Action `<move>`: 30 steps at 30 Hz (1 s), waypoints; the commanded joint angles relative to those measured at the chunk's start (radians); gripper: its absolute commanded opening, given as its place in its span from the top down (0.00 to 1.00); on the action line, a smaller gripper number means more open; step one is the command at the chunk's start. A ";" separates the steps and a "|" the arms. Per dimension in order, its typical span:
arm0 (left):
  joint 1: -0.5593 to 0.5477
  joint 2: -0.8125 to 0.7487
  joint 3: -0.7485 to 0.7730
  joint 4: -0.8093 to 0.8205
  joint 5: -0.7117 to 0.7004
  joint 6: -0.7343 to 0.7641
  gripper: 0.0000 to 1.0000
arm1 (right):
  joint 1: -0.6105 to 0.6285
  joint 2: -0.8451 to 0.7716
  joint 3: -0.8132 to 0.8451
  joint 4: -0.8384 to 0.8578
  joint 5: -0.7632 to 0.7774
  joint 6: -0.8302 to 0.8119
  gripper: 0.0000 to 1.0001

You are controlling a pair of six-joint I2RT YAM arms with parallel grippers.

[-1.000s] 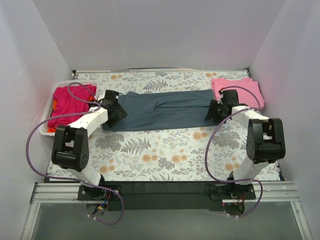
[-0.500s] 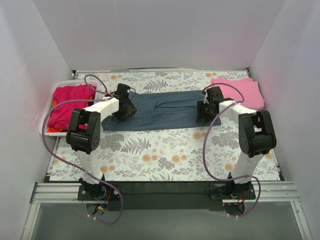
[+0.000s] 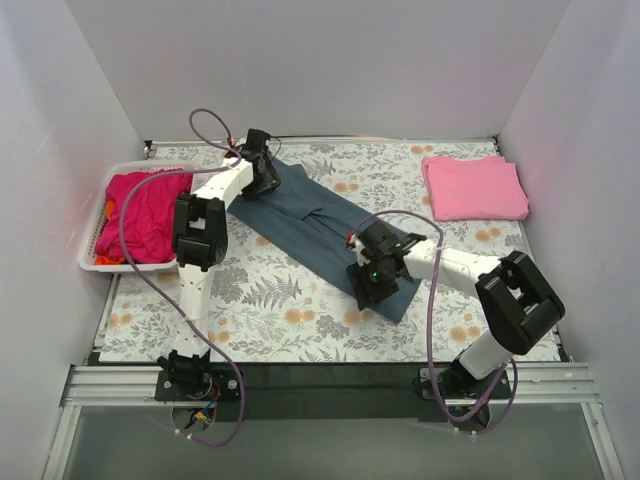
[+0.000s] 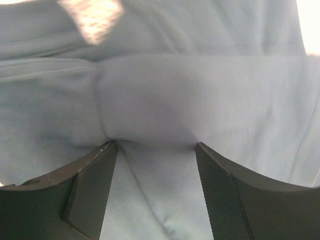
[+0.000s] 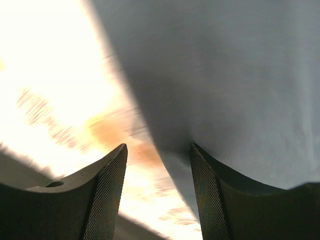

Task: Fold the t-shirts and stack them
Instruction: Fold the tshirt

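Observation:
The dark slate blue-grey t-shirt [image 3: 310, 215], folded into a long strip, lies diagonally from the far left to the near middle of the table. My left gripper [image 3: 262, 168] is open, pressing on its far end. In the left wrist view the shirt [image 4: 160, 75] fills the frame and a ridge of cloth is bunched between the fingertips of that gripper [image 4: 154, 146]. My right gripper [image 3: 368, 283] is open, pressing on the near end. In the right wrist view the shirt's edge [image 5: 225, 65] runs down between that gripper's [image 5: 157, 147] jaws, against the right finger. The folded light pink t-shirt [image 3: 473, 187] lies at the far right.
A white slotted basket [image 3: 92, 240] at the left edge holds a magenta t-shirt [image 3: 145, 210], with a bit of orange-red cloth [image 3: 103, 260] at its near end. White walls close in the floral tablecloth [image 3: 300, 320] on three sides.
The blue-grey shirt has swung from lying straight across the table to a diagonal. My left gripper moved a little farther back with its end. My right gripper pulled the other end near and leftward.

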 commanded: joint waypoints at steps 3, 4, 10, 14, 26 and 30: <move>0.012 0.205 0.236 0.041 0.060 0.162 0.37 | 0.286 0.042 0.031 -0.312 -0.168 0.069 0.48; 0.012 0.214 0.244 0.069 0.065 0.180 0.37 | 0.306 0.048 0.056 -0.323 -0.187 0.067 0.48; 0.012 0.175 0.261 0.195 0.109 0.244 0.25 | 0.348 0.030 0.243 -0.360 -0.088 0.040 0.48; 0.001 -0.087 0.048 0.256 0.137 0.217 0.24 | 0.258 0.020 0.307 -0.391 0.026 -0.025 0.48; -0.093 -0.329 -0.313 0.292 0.127 0.102 0.37 | 0.177 0.122 0.303 -0.252 -0.076 -0.123 0.62; -0.097 -0.266 -0.294 0.289 0.116 0.094 0.39 | 0.196 0.171 0.289 -0.224 -0.090 -0.129 0.62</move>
